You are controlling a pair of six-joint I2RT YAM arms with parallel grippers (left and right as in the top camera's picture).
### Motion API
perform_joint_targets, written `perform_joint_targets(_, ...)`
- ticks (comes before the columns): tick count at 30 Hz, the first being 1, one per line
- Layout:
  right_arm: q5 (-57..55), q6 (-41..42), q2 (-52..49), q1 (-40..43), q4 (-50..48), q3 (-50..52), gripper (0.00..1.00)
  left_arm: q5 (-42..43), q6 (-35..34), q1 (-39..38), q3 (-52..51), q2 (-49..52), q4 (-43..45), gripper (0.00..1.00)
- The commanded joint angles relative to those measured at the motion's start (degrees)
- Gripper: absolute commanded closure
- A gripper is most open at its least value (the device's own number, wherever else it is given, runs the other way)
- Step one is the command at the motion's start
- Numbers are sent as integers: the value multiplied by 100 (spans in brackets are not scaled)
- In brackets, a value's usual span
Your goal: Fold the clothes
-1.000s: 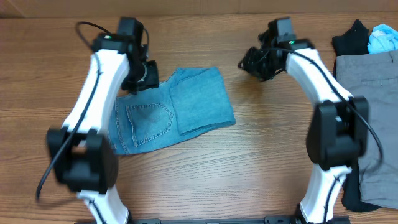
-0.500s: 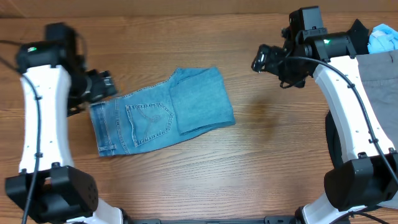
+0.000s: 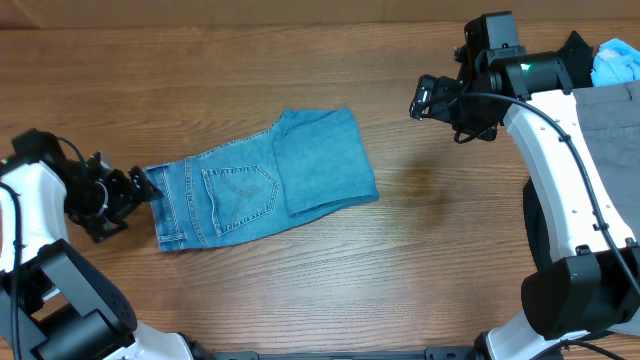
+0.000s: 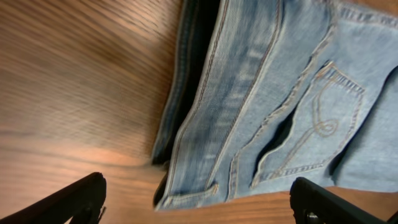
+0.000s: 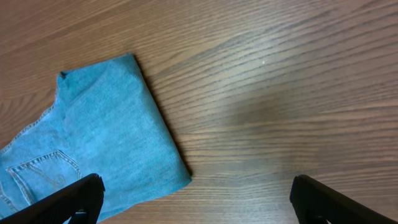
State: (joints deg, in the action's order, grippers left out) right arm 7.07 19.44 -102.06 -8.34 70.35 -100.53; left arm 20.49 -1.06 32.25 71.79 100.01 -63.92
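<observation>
On the wooden counter (image 3: pixel 300 290), a little left of centre, the light blue denim jeans (image 3: pixel 262 190) lie folded into a compact, slightly skewed bundle. The waistband end points toward the left arm, a stitched back pocket (image 3: pixel 243 190) faces up, and a smoother folded layer of leg fabric covers the right part of the bundle.

The left end effector (image 3: pixel 140 188) sits low at the left edge of the counter, just beside the waistband end. Its fingers (image 4: pixel 74 198) are spread wide. The left wrist view shows the waistband and pocket ahead of them, with no cloth caught between them.

The right end effector (image 3: pixel 425 98) hovers over bare wood, well apart from the jeans on their upper right side. Its fingers (image 5: pixel 68 199) are also spread wide and hold nothing. Its wrist view takes in the folded right corner of the jeans and open wood grain.

At the far right edge lie grey trousers (image 3: pixel 605 170), with a black garment (image 3: pixel 565 60) and a pale blue crumpled item (image 3: pixel 615 62) beyond them.
</observation>
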Motion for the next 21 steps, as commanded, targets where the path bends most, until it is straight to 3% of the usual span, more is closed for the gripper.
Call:
perform_joint_targets(1,-59,-42,79,-15,-52,-20,0,339,234,-17,-404,-37,271,4)
perform_joint_targets(10,-61,-44,79,-15,-129,-20,0,-107,61,-52,-898,-35,966,8)
perform_joint_targets(21,-59,-46,79,-15,-157,-20,0,9,-39,-400,-1093,11,1508,11)
